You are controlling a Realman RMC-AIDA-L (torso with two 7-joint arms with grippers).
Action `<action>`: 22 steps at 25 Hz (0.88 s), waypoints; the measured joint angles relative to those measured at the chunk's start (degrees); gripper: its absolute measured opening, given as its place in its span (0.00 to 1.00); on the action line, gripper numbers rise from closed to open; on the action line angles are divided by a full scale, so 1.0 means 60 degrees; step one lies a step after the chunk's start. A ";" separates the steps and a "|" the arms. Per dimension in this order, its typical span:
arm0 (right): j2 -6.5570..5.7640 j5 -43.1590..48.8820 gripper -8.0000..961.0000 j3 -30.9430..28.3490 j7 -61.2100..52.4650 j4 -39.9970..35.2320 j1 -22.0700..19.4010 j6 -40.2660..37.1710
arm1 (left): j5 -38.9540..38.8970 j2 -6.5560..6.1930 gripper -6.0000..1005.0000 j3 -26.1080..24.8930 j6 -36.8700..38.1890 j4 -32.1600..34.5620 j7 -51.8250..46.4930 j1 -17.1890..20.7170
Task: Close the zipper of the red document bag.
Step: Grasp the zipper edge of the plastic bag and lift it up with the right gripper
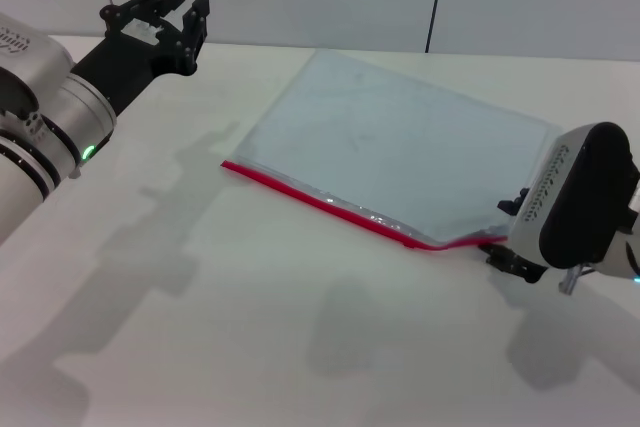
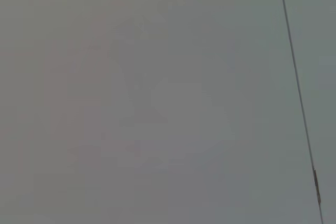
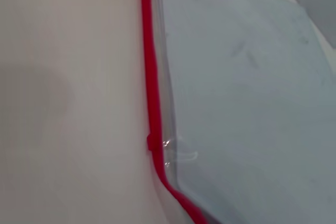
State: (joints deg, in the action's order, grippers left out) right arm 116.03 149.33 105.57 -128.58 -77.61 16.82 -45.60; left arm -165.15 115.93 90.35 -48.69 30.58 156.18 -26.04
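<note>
A large flat pouch of translucent pale blue-grey plastic, the red document bag (image 1: 400, 152), lies on the white desk (image 1: 250, 327), set askew in the middle to right of the head view. The zipper (image 1: 320, 200), a thin bright red strip, runs along the long edge that faces the robot. Near its right end the strip bends and the corner of the bag lifts slightly off the desk. In the right wrist view the zipper (image 3: 151, 93) shows a small red nub partway along, just before the bend; whether that is the slider I cannot tell.

The right hand (image 1: 512, 247) sits low at the bag's near right corner, at the end of the zipper; its fingers show past the wrist housing, partly open. The left hand (image 1: 165, 15) hovers high at the far left, well apart from the bag, its black fingers partly open and holding nothing.
</note>
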 joint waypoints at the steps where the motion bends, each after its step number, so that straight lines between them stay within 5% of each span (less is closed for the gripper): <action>1: -0.0001 0.0000 0.56 -0.0001 0.0000 0.0010 0.0011 0.0062 | 0.0000 0.0000 0.30 0.0000 0.0000 0.0001 0.0000 -0.0003; 22: -0.0002 -0.0081 0.56 0.0016 0.0000 0.0848 0.0723 0.0218 | 0.0000 0.0014 0.30 0.0016 0.0000 0.0016 0.0000 -0.0011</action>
State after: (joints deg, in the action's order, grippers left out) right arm 116.02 148.84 105.66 -128.58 -72.52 21.16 -44.29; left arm -165.15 116.02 90.44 -48.69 30.68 156.18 -26.11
